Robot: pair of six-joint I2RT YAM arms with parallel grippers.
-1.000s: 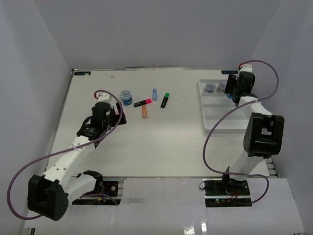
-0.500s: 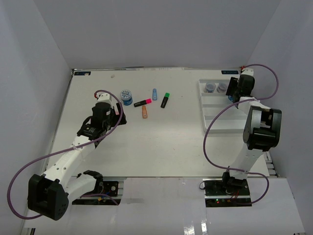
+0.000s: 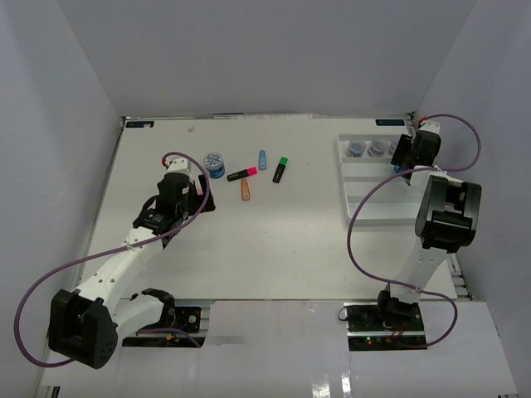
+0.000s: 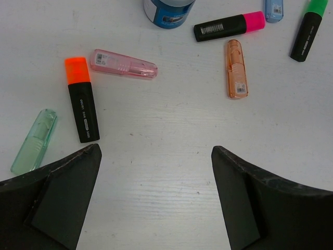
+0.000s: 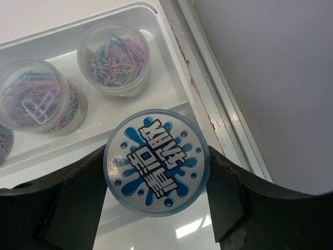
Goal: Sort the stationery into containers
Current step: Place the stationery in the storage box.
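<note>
Blue-splashed round jar [image 5: 156, 159] held over the white plastic tray [image 3: 371, 197].
The right jaws clench the jar above the tray's far right end, beside clear jars of paper clips [image 5: 113, 58]. The left jaws gape over stubby highlighters [image 4: 81, 99] lying loose on the white tabletop [image 4: 171, 156].

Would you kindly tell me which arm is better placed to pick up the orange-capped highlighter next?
Left. The left end effector, open, hangs close by the orange-capped highlighter; the right end effector is shut on a jar at the tray, far from it.
</note>
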